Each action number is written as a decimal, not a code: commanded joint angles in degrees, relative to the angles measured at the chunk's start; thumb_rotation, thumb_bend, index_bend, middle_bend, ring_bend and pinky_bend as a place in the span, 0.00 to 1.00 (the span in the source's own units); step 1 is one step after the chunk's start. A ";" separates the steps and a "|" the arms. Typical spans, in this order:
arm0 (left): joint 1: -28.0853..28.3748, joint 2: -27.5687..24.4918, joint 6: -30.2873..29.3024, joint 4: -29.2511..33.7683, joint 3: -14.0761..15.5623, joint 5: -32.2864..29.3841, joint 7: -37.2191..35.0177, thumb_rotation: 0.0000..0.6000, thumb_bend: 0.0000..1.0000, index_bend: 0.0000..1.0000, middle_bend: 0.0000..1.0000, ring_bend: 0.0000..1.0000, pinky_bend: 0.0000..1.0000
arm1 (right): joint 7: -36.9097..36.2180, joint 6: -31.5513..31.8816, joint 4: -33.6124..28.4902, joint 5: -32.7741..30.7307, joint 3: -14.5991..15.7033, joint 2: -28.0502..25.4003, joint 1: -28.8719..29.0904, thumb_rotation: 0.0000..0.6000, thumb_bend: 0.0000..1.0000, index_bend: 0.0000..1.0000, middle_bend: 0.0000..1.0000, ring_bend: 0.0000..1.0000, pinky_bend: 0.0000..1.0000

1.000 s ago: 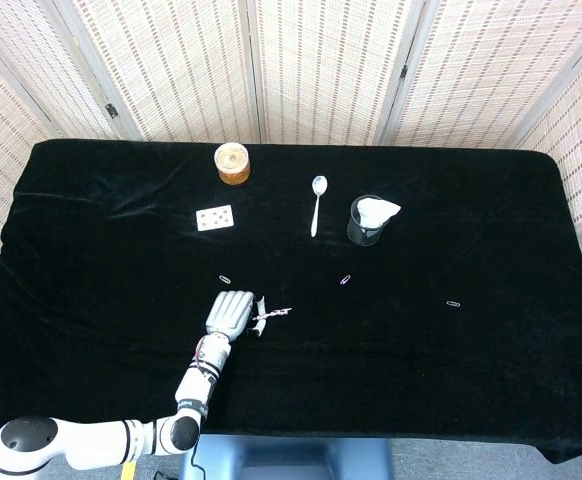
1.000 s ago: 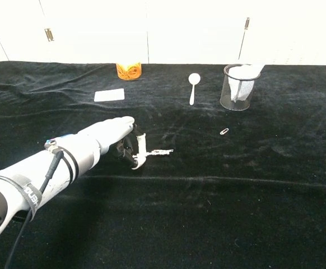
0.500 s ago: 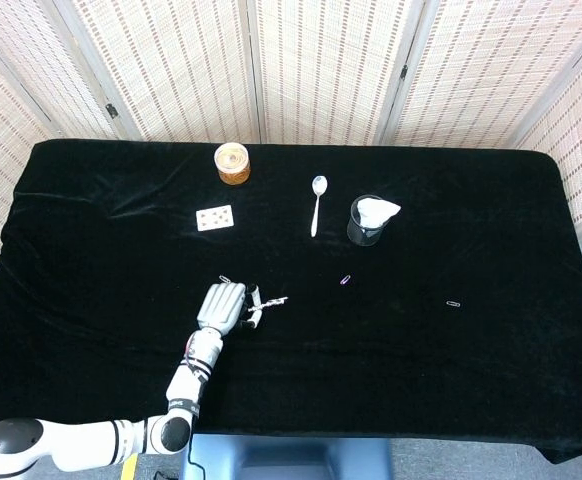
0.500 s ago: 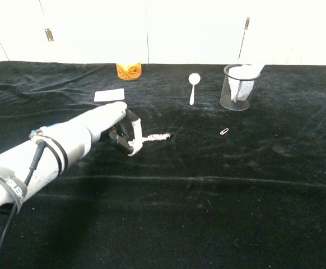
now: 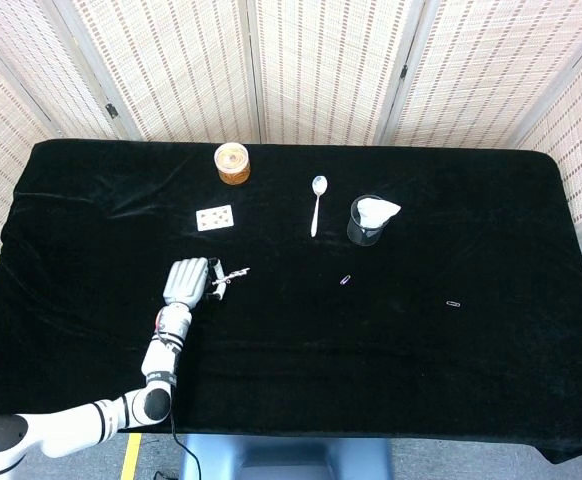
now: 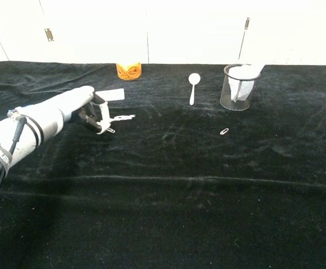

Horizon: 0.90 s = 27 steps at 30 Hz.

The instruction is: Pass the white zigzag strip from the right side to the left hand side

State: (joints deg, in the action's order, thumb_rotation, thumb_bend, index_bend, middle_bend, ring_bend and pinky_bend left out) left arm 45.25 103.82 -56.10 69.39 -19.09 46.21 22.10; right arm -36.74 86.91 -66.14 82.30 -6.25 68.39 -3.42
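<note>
The left hand (image 5: 189,281) holds the thin white zigzag strip (image 5: 233,272) between curled fingers (image 6: 99,112), the strip sticking out sideways just past the fingertips, above the black velvet-covered surface (image 5: 451,380). Just beyond the fingers lies a white playing card (image 5: 214,217); further off stands an orange jar of rubber bands (image 5: 233,163). Well away from the fingers are a silver metal spoon (image 5: 316,203) and a black mesh cup with white paper inside (image 5: 367,220). Small paper clips (image 5: 345,281) dot the cloth. Woven folding screens (image 5: 311,60) close off the room behind. The right hand just shows at the right edge.
</note>
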 commanded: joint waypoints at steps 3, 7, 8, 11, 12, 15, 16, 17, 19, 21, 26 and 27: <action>0.36 0.71 1.73 -3.63 0.15 -0.34 -1.25 1.00 0.64 0.80 1.00 1.00 1.00 | 0.44 -0.48 -0.18 -0.19 -0.09 0.04 0.30 1.00 0.39 0.00 0.00 0.00 0.00; 0.44 1.20 2.23 -4.51 0.35 -0.26 -1.71 1.00 0.64 0.80 1.00 1.00 1.00 | 0.34 -0.52 -0.27 -0.14 -0.08 -0.02 0.32 1.00 0.40 0.00 0.00 0.00 0.00; 0.41 1.26 2.23 -4.61 0.44 -0.20 -1.74 1.00 0.64 0.80 1.00 1.00 1.00 | 0.31 -0.46 -0.27 -0.12 -0.08 -0.03 0.29 1.00 0.40 0.00 0.00 0.00 0.00; 0.30 1.46 2.26 -4.73 0.67 -0.13 -1.79 1.00 0.64 0.80 1.00 1.00 1.00 | 0.20 -0.53 -0.20 -0.07 -0.03 -0.03 0.29 1.00 0.40 0.00 0.00 0.00 0.00; 0.28 1.52 2.21 -4.75 0.74 -0.06 -1.78 1.00 0.64 0.80 1.00 1.00 1.00 | 0.15 -0.57 -0.19 -0.03 0.01 -0.04 0.31 1.00 0.39 0.00 0.00 0.00 0.00; 0.18 1.61 2.11 -4.69 0.92 0.13 -1.78 1.00 0.64 0.80 1.00 1.00 1.00 | 0.05 -0.56 -0.17 0.13 0.08 -0.05 0.34 1.00 0.40 0.00 0.00 0.00 0.00; 0.14 1.62 2.11 -4.70 0.96 0.12 -1.76 1.00 0.64 0.80 1.00 1.00 1.00 | 0.04 -0.56 -0.17 0.14 0.09 -0.05 0.34 1.00 0.40 0.00 0.00 0.00 0.00; 0.12 1.65 2.09 -4.74 0.96 0.10 -1.74 1.00 0.64 0.80 1.00 1.00 1.00 | 0.05 -0.54 -0.17 0.17 0.09 -0.04 0.34 1.00 0.40 0.00 0.00 0.00 0.00; 0.09 1.71 2.06 -4.87 0.98 0.13 -1.74 1.00 0.64 0.80 1.00 1.00 1.00 | 0.15 -0.46 -0.18 0.28 0.15 -0.02 0.34 1.00 0.40 0.00 0.00 0.00 0.00; 0.05 1.72 2.03 -4.97 0.97 0.19 -1.80 1.00 0.64 0.80 1.00 1.00 1.00 | 0.23 -0.43 -0.20 0.31 0.17 0.00 0.34 1.00 0.40 0.00 0.00 0.00 0.00; -0.07 1.68 2.13 -5.01 0.98 0.30 -1.99 1.00 0.64 0.80 1.00 1.00 1.00 | 0.51 -0.52 -0.32 0.41 0.24 0.03 0.43 1.00 0.40 0.00 0.00 0.00 0.00; -0.11 1.68 2.12 -5.03 1.00 0.35 -2.02 1.00 0.64 0.80 1.00 1.00 1.00 | 0.56 -0.51 -0.34 0.41 0.24 0.02 0.43 1.00 0.40 0.00 0.00 0.00 0.00</action>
State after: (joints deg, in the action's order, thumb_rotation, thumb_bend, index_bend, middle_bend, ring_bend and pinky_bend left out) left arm 45.16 105.51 -53.97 64.37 -18.10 46.54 20.08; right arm -36.18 86.40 -66.49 82.71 -6.01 68.42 -2.99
